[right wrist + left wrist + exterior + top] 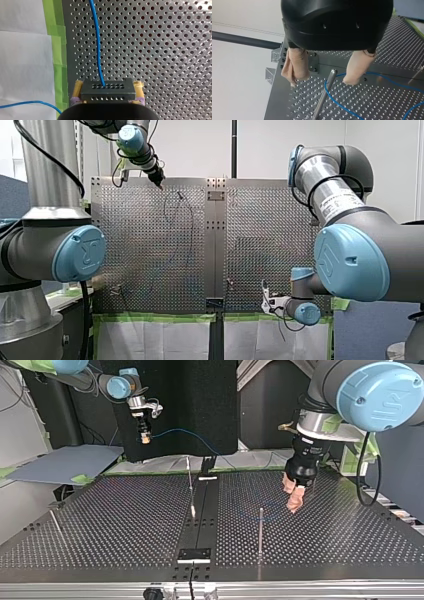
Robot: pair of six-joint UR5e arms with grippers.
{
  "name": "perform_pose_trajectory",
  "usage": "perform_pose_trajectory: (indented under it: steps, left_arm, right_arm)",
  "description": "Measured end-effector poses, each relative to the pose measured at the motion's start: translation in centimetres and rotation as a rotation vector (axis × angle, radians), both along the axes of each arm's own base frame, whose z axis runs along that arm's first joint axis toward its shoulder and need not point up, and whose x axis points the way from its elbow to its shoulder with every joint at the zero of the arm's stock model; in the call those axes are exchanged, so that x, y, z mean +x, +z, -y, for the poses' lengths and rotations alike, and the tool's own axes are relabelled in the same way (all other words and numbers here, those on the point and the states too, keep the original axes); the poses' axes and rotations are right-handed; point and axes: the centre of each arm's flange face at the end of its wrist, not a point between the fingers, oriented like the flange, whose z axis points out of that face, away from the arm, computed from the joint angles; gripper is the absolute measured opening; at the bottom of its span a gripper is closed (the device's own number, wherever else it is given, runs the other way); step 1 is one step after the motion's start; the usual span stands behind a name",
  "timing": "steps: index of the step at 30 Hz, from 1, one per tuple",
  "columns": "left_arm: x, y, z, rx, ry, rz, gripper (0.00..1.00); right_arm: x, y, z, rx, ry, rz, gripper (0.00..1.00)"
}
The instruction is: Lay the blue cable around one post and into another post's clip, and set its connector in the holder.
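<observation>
Two robot arms work over a perforated metal worktop. The left arm's claw hangs just above the worktop near its far end in the front view. Its two beige-padded fingers are spread wide and hold nothing. In the left wrist view, an upright metal post stands between and just ahead of those fingers. A bend of the blue cable lies on the worktop right beside the post and crosses behind its shaft. Whether the cable actually wraps the post cannot be told. The right arm's claw is raised off the worktop past its edge, at the top view's left. It is closed on the connector, a dark block with rows of small holes, pinched between yellow pads. The cable leaves the connector's face and runs straight ahead over the perforated surface, then on in a long sag toward the worktop's middle. Beside that claw, green tape lines the worktop's edge next to white paper. A second stretch of the cable crosses the paper.
</observation>
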Motion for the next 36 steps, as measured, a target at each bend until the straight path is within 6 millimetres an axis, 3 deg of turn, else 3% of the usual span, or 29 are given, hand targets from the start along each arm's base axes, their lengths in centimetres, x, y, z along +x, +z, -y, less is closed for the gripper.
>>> perform_pose_trajectory:
  steps: [25,36]
  left_arm:
    - [0.0,-0.2,0.0,0.000,0.000,-0.006,1.00]
    - [-1.1,-3.0,1.5,0.052,-0.075,-0.008,1.00]
  right_arm:
    - [0.0,0.0,0.0,0.002,0.000,-0.002,0.01]
    - [0.0,0.0,0.0,0.002,0.001,-0.003,0.01]
